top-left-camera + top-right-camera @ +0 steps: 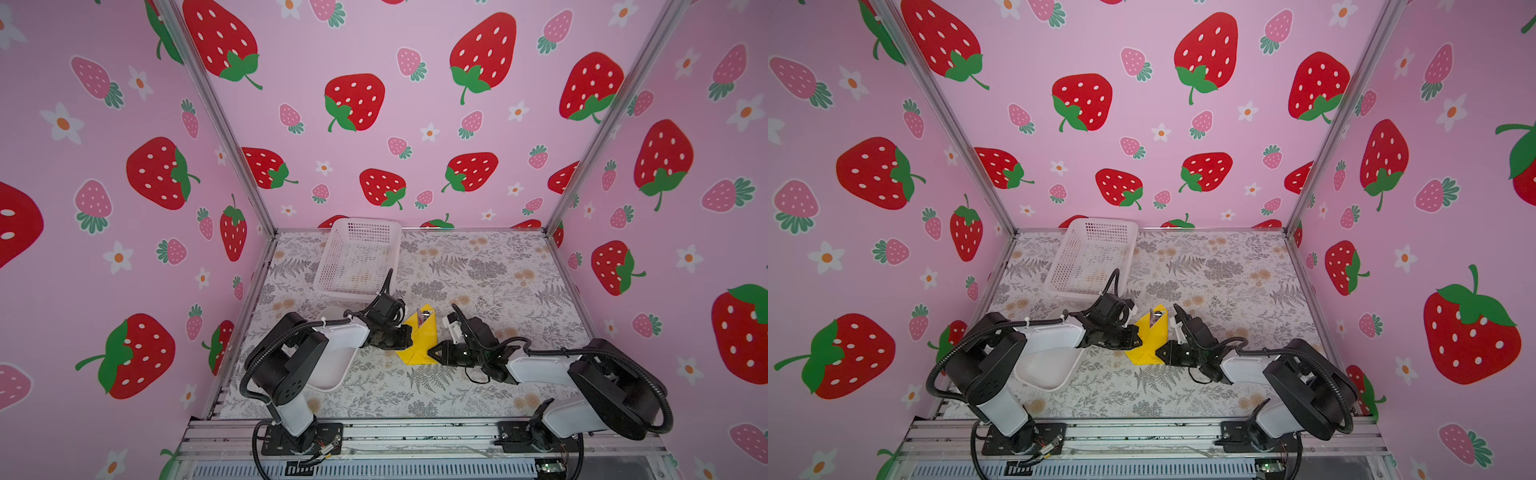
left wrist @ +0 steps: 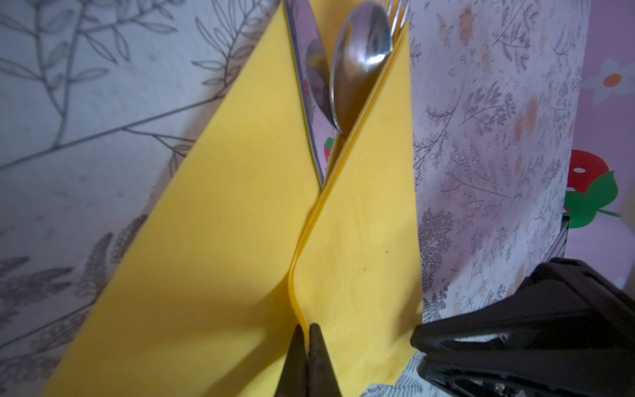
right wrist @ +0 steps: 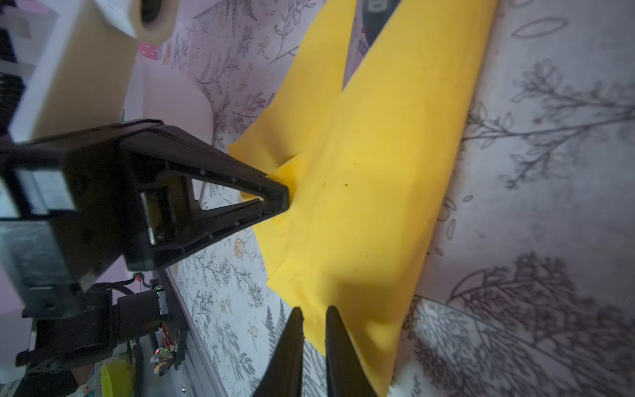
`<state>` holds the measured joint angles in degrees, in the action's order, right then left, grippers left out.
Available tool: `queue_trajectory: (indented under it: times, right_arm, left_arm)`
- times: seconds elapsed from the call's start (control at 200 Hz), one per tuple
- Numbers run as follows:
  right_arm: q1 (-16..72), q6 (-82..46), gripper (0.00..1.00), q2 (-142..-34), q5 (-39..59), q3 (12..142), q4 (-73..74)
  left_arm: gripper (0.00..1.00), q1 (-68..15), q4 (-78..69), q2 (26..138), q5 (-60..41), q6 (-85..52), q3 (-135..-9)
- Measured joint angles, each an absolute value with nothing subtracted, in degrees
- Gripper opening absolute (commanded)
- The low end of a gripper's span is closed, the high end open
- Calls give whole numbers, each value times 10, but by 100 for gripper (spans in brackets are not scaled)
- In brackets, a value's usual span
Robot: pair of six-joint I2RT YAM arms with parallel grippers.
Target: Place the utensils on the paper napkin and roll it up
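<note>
Left wrist view: thin bright yellow paper napkin (image 2: pixel 223 240) on floral counter (image 2: pixel 86 137), wrapping slender shiny steel utensils (image 2: pixel 360 58). Pinched at its fold by closed left jaws; barely parted right jaws, hold unclear. Probably soft, tearable: grip edges lightly.

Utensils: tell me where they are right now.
In the left wrist view the utensils lie tucked in the folded paper napkin, heads poking out; in both top views it sits mid-table between the left gripper and right gripper, near the white basket.
</note>
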<state>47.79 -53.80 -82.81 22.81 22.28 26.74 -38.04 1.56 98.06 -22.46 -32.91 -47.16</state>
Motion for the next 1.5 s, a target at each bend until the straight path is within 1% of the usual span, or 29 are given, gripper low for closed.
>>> queue_trajectory:
  times: [0.265, 0.45, 0.55, 0.775, 1.12, 1.501]
  right_arm:
    - [498, -539, 15, -868, 236, 225, 267]
    - [500, -538, 15, -869, 234, 225, 268]
    - [500, -538, 15, -857, 231, 224, 260]
    - [496, -538, 15, -785, 193, 221, 231]
    - [493, -538, 14, -843, 180, 231, 218]
    - [493, -528, 16, -810, 169, 231, 181]
  left_arm:
    - [0, -380, 16, 981, -225, -329, -471]
    - [0, -381, 16, 981, -225, -329, -470]
    - [0, -381, 16, 981, -225, -329, -470]
    - [0, -382, 16, 981, -225, -329, -470]
    - [0, -382, 16, 981, -225, -329, -469]
    - [0, -383, 16, 981, -224, -329, -467]
